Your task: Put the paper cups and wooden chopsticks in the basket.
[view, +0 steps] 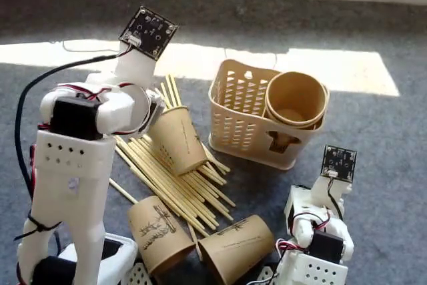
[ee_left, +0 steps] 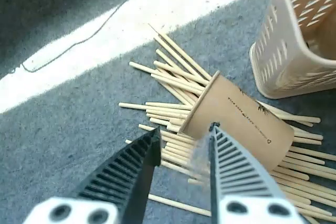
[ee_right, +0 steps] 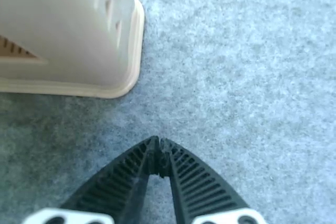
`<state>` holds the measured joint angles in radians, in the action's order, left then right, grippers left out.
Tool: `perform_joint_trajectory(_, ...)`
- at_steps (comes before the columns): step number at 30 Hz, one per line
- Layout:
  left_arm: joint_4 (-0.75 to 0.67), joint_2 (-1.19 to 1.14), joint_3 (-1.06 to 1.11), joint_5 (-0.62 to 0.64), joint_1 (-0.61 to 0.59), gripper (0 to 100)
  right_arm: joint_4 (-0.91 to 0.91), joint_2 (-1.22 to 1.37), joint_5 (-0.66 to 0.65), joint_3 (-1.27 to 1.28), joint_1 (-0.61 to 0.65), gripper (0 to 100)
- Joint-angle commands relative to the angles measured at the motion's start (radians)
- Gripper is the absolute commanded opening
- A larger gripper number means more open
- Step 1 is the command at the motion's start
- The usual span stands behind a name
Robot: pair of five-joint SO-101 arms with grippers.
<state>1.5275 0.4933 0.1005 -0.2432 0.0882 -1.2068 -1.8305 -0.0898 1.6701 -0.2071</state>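
At the near edge of the grey, carpet-like tabletop (view: 373, 158), between the two arm bases, a brown paper cup (view: 159, 235) lies on its side. A second brown paper cup (view: 237, 248) lies on its side just beside it. Toward the right edge, the right tool (ee_right: 159, 145) points down over bare tabletop, clenched with nothing between its fingers. The base corner of the cream perforated plastic basket (ee_right: 79, 35) is near it.

Farther in, toward the left edge, the pale wooden chopsticks (view: 170, 185) lie in a loose fan. A third brown paper cup (view: 177, 139) rests on its side on top of them. The left tool (ee_left: 185, 132) hangs above this cup, released and grasping nothing. One of its fingertips (ee_left: 212, 129) is over the cup's rim end (whether it touches cannot be told).

The basket stands upright just beside the fan, toward the right edge, with a few chopstick ends reaching near its base. Inside it the stacked brown paper cups (view: 295, 98) sit tilted, mouths showing above the rim. Toward the far edge a sunlit strip (view: 200, 58) crosses the tabletop, and a thin wire (ee_left: 68, 45) lies over it.
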Motion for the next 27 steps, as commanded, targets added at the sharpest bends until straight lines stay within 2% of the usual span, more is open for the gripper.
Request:
perform_joint_trajectory(1, 0.034, -0.005, 0.013, -0.058, -0.03, 16, 0.028, -0.007, 0.005, 0.108, -0.012, 1.9)
perform_joint_trajectory(10, 0.236, -0.005, 0.031, -0.198, 0.036, 16, 0.028, -0.007, 0.005, 0.108, -0.012, 1.9)
perform_joint_trajectory(16, 0.236, -0.005, 0.143, -0.198, 0.124, 22, 0.028, -0.007, 0.005, 0.108, -0.012, 1.9)
perform_joint_trajectory(27, 0.235, -0.005, 0.306, -0.196, 0.28, 22, 0.028, -0.007, 0.005, 0.108, -0.012, 1.9)
